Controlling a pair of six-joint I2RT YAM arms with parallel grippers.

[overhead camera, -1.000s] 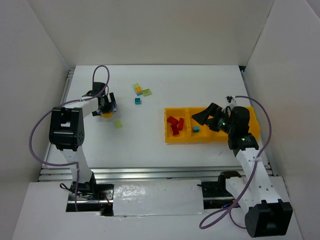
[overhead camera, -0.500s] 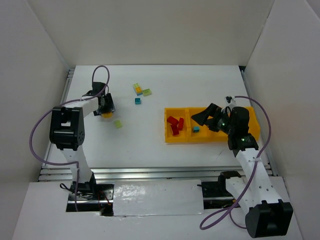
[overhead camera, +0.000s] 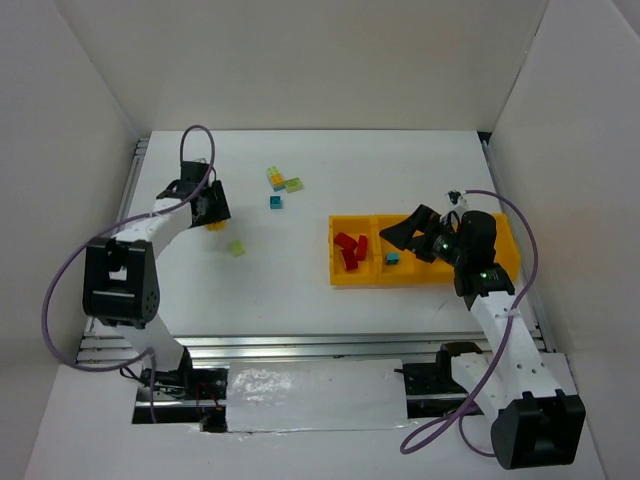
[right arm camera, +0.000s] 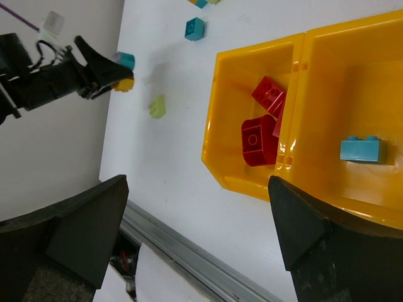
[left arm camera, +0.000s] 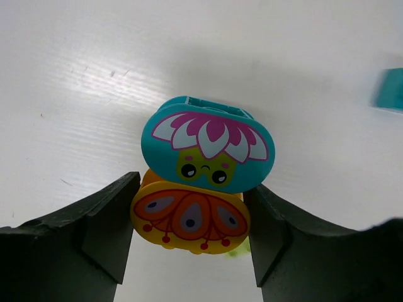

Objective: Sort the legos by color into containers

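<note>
My left gripper (overhead camera: pixel 211 208) is shut on a clump of two printed bricks: a teal piece with a flower face (left arm camera: pixel 208 151) joined to an orange-yellow piece (left arm camera: pixel 189 217), which sits between the fingers. It holds the clump (overhead camera: pixel 216 224) at the table's far left. The yellow-orange tray (overhead camera: pixel 345 281) lies on the right, with red bricks (overhead camera: pixel 350 250) in its leftmost compartment and one teal brick (overhead camera: pixel 392 258) in the second. My right gripper (overhead camera: pixel 408 229) is open and empty above the tray. Its wrist view shows the red bricks (right arm camera: pixel 261 135) and the teal brick (right arm camera: pixel 363 150).
Loose on the table are a pale green brick (overhead camera: pixel 236 247), a small teal brick (overhead camera: pixel 275 202), a yellow-and-teal clump (overhead camera: pixel 276 178) and a pale green brick (overhead camera: pixel 294 184) beside it. White walls enclose the table. A metal rail (overhead camera: pixel 300 345) runs along the near edge.
My left arm has shifted its elbow to the left, and its gripper has moved slightly farther back with the clump newly grasped and lifted. The right arm has barely moved.
</note>
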